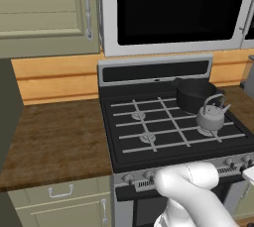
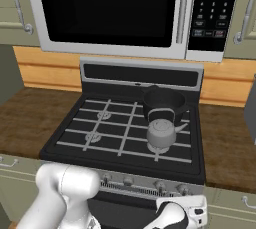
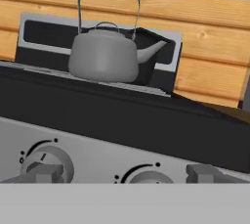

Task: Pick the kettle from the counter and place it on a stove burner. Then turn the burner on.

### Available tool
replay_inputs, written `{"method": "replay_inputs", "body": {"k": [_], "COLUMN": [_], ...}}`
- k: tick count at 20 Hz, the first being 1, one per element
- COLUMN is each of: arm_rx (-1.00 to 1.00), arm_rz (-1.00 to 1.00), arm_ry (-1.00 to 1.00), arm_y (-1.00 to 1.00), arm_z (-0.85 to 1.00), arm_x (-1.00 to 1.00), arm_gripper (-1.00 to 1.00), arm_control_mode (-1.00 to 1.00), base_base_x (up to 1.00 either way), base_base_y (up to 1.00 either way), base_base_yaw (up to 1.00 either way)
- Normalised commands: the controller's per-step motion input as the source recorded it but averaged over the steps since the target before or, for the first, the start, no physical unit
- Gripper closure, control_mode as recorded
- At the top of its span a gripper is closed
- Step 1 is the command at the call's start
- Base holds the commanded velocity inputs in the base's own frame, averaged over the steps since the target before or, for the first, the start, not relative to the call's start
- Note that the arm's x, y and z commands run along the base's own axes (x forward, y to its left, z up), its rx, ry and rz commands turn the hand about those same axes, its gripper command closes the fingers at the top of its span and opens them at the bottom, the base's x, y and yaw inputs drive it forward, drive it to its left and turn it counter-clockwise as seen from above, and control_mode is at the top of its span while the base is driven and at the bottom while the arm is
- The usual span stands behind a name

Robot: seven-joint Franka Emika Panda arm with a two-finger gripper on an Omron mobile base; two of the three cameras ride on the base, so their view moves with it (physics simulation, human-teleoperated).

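The shiny grey kettle (image 1: 211,117) (image 2: 160,133) (image 3: 102,59) stands upright on the front right stove burner (image 1: 207,132) of the black range, its spout pointing right in the hand view. My gripper (image 3: 124,174) hangs low in front of the range's control panel, below and apart from the kettle. It is open, its fingertips (image 3: 45,172) wide apart with nothing between them. A round knob (image 3: 46,162) sits behind the left fingertip, and another knob (image 3: 144,176) lies between the tips. The white hand (image 2: 184,209) shows below the range's front right edge.
A larger black pot (image 1: 196,94) (image 2: 162,102) sits on the rear right burner just behind the kettle. Bare left burners (image 1: 138,116) (image 1: 148,138) lie under the grates. The wood-grain counter (image 1: 54,137) (image 2: 227,148) flanks the range. A microwave (image 2: 115,13) hangs overhead.
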Motion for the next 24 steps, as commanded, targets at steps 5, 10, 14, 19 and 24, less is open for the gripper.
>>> {"method": "replay_inputs", "body": {"k": [5, 10, 14, 19, 24], "arm_rx": [0.0, 0.0, 0.0, 0.0, 0.0], "arm_rz": [0.0, 0.0, 0.0, 0.0, 0.0], "arm_ry": [0.0, 0.0, 0.0, 0.0, 0.0], "arm_y": [-0.08, -0.09, -0.13, -0.14, -0.07], "arm_z": [-0.11, -0.16, -0.11, -0.11, -0.2], "arm_x": [0.15, 0.1, 0.1, 0.13, 0.12], "arm_gripper": [-1.0, -1.0, -1.0, -1.0, -1.0], "arm_control_mode": [-1.0, -1.0, -1.0, -1.0, -1.0], "base_base_x": [0.0, 0.0, 0.0, 0.0, 0.0], "base_base_y": [0.0, 0.0, 0.0, 0.0, 0.0], "base_base_yaw": [0.0, 0.0, 0.0, 0.0, 0.0]}}
